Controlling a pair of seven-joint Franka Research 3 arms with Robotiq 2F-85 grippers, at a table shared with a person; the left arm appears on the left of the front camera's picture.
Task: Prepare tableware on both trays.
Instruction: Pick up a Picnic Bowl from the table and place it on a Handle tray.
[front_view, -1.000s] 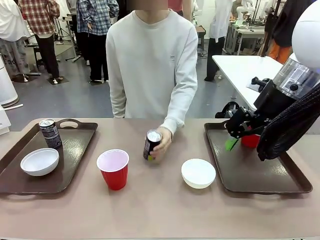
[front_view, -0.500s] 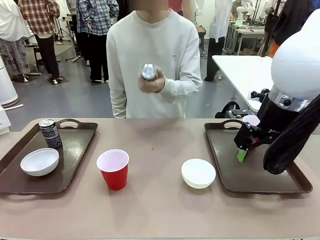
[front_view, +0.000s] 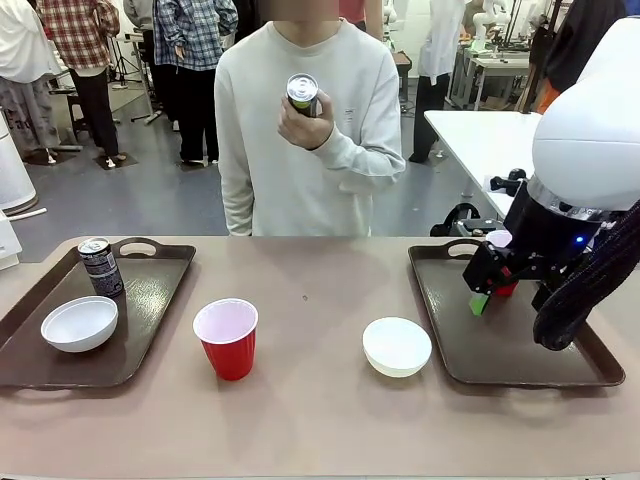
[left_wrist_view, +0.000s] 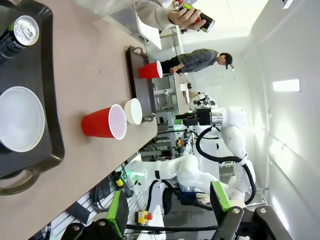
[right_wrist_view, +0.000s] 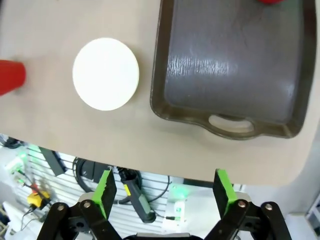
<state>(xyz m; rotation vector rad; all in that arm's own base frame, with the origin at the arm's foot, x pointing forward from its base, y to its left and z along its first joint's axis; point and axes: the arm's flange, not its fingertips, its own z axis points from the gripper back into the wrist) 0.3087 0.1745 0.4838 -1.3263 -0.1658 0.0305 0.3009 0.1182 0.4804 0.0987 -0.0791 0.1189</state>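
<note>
On the left tray (front_view: 150, 290) stand a dark can (front_view: 100, 266) and a pale bowl (front_view: 79, 323). A red cup (front_view: 228, 340) and a white bowl (front_view: 397, 346) sit on the table between the trays. My right gripper (front_view: 485, 298) hangs open and empty over the right tray (front_view: 520, 355), partly hiding a second red cup (front_view: 507, 289). The person holds another can (front_view: 302, 92) at chest height. The right wrist view looks down on the white bowl (right_wrist_view: 105, 74) and the tray (right_wrist_view: 235, 65) past the open gripper (right_wrist_view: 164, 189). My left gripper (left_wrist_view: 169, 205) is open, off the table's left end.
The left wrist view looks along the table: left tray (left_wrist_view: 47, 100), can (left_wrist_view: 20, 32), bowl (left_wrist_view: 20, 117), red cup (left_wrist_view: 102, 121), white bowl (left_wrist_view: 133, 111) and right tray (left_wrist_view: 140, 75). A white table (front_view: 480, 140) stands behind on the right, and people stand farther back.
The person's hand lifted the can from the table middle up to chest height. My right arm swung, and its gripper moved a little right and down over the right tray.
</note>
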